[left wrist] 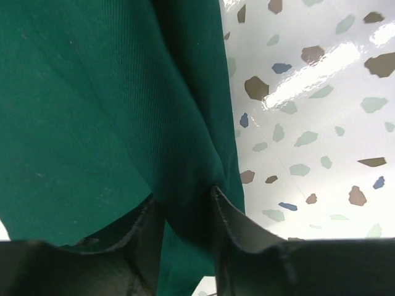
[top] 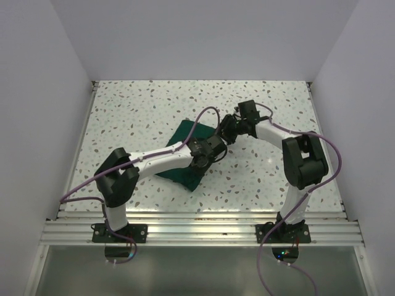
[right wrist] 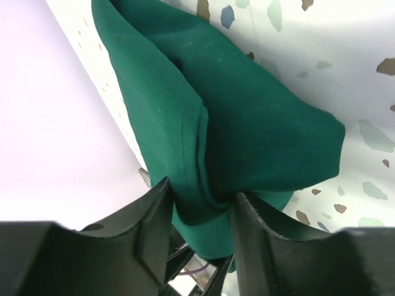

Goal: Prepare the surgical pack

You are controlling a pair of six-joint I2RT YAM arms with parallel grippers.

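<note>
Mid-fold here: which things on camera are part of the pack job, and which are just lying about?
Part of the job: green drape, pinched by left hand and right hand.
Just there: speckled table, white walls; no loose clutter in view.

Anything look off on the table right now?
Nothing spilled or torn. The green drape lies skewed to the table edges, bunched where the left end effector and right end effector each pinch a fold.
</note>
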